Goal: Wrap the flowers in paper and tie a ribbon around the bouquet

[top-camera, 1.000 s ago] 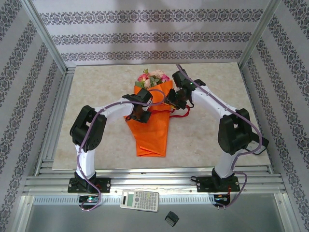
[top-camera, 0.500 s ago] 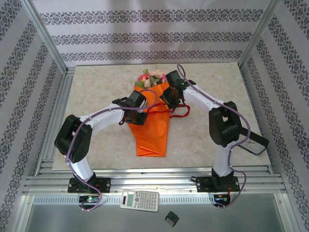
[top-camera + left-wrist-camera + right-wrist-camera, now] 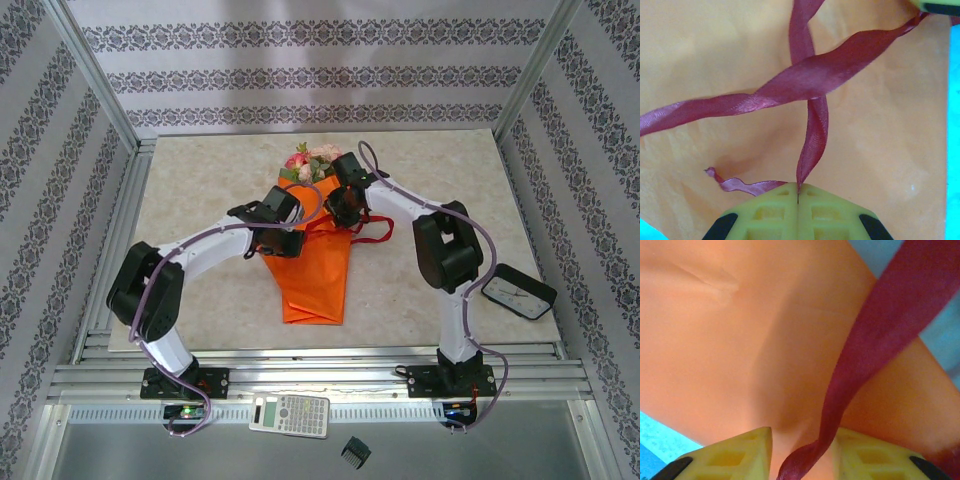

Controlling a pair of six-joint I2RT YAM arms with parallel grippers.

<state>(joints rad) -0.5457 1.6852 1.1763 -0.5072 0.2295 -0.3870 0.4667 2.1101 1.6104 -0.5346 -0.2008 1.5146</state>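
Observation:
The bouquet lies mid-table, its orange paper (image 3: 315, 275) narrowing toward me and the pink and cream flowers (image 3: 312, 160) at the far end. The dark red ribbon (image 3: 378, 234) crosses the cone. My left gripper (image 3: 283, 243) sits at the cone's left edge. In the left wrist view it (image 3: 798, 192) is shut on one strand of the ribbon (image 3: 810, 80), which crosses another strand over the paper (image 3: 880, 150). My right gripper (image 3: 342, 210) hovers over the cone's upper part. Its jaws (image 3: 802, 455) stand apart just above the paper (image 3: 715, 340), with the ribbon (image 3: 880, 335) running between them, close to the right finger.
A dark flat device with a white face (image 3: 518, 292) lies at the table's right edge beside the right arm. A calculator (image 3: 289, 413) and a small black object (image 3: 355, 452) lie on the metal shelf in front. Aluminium posts and patterned walls enclose the table.
Both arms have folded differently: the left elbow swung out left, the right elbow moved in toward the centre, uncovering the dark device. The right gripper shifted left over the cone.

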